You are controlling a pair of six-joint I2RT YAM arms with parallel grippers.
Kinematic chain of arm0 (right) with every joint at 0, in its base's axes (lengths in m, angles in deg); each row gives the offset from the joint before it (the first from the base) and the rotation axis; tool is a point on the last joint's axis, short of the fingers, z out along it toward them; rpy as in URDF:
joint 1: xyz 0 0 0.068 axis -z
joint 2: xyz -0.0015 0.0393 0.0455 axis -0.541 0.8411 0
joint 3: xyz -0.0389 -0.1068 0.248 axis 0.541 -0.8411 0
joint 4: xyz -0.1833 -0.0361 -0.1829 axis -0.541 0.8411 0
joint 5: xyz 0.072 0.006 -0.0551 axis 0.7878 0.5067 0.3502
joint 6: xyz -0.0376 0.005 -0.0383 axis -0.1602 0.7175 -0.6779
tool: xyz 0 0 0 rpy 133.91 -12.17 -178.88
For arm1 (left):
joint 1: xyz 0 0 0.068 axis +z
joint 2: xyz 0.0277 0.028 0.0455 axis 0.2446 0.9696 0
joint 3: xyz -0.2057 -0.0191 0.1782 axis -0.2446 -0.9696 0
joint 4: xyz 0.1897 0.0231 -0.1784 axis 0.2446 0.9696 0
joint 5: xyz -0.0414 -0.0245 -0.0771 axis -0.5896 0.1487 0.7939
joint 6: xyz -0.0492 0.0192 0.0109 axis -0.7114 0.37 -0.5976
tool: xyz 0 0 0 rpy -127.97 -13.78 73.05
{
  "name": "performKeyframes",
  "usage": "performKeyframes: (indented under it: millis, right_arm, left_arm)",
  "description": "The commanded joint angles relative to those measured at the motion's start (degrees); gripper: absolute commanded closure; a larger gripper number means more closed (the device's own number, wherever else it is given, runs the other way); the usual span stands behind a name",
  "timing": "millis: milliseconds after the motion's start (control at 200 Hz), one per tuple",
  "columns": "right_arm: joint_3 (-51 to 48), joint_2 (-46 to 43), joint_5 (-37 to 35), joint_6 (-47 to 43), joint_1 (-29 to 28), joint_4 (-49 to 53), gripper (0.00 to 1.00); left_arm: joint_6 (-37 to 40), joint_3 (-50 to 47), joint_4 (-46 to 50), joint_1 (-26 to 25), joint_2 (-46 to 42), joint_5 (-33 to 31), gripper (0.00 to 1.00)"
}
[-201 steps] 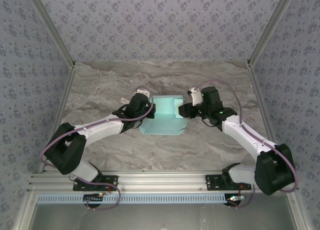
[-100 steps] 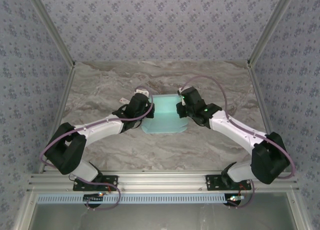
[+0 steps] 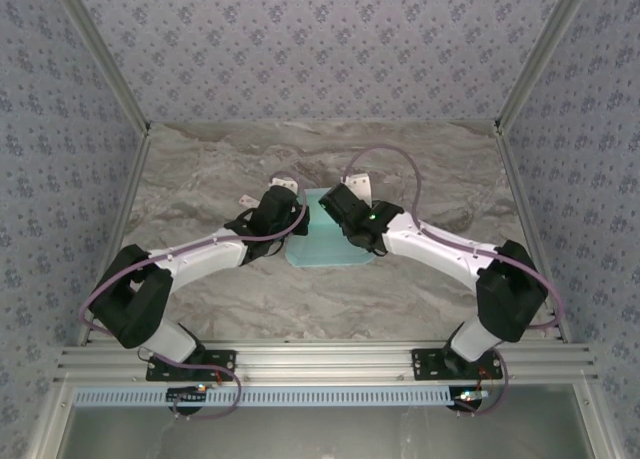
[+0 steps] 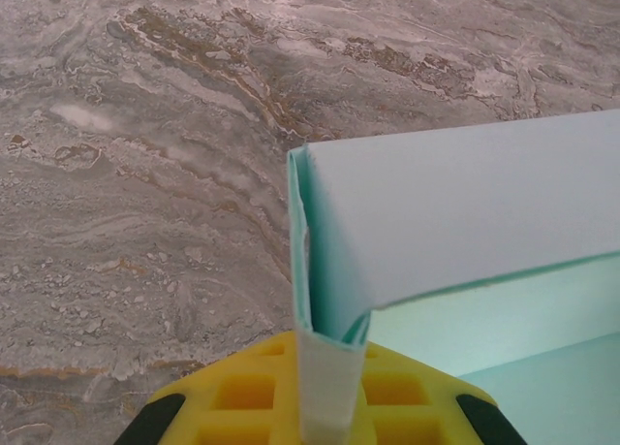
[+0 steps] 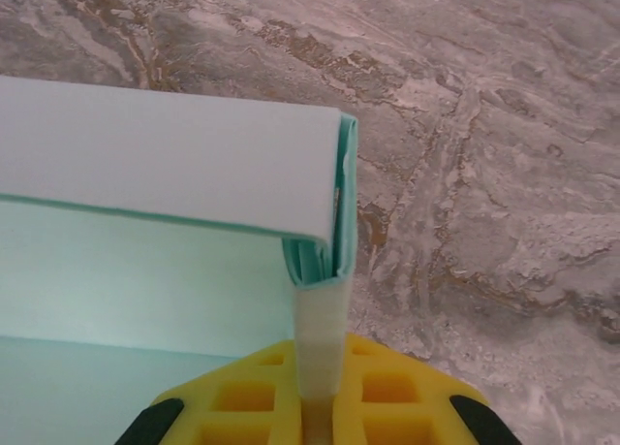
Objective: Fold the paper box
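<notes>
Light blue thin cardboard, the paper box lies part-folded on the marble-patterned table, between the two arms. The left gripper is clamped tight on the doubled edge at the box's left corner, with yellow pads on either side. The right gripper pinches the opposite corner the same way. From above, both wrist heads cover the far corners. Each wrist view cuts the raised wall off at the frame edge.
</notes>
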Motion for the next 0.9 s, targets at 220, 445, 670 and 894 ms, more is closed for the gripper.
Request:
performKeyframes:
  millis: [220, 445, 670, 894]
  right_arm:
    - [6.5, 6.8, -15.3, 9.5, -1.7, 15.6, 0.91]
    - [7.8, 8.0, -16.9, 9.6, -2.0, 17.9, 0.91]
    - [4.8, 4.9, -12.2, 6.0, -1.6, 11.2, 0.85]
    - [2.3, 3.4, -8.7, 3.8, 0.1, 8.5, 0.80]
  left_arm:
    - [-0.3, -0.7, -2.4, -0.9, -1.7, 3.6, 0.98]
    - [-0.6, -1.3, -2.8, -0.9, -2.0, 3.1, 0.98]
    - [-0.5, -1.4, -2.9, -0.9, -2.2, 2.8, 0.98]
    - [-0.3, -1.5, -2.8, -0.8, -2.6, 2.6, 0.98]
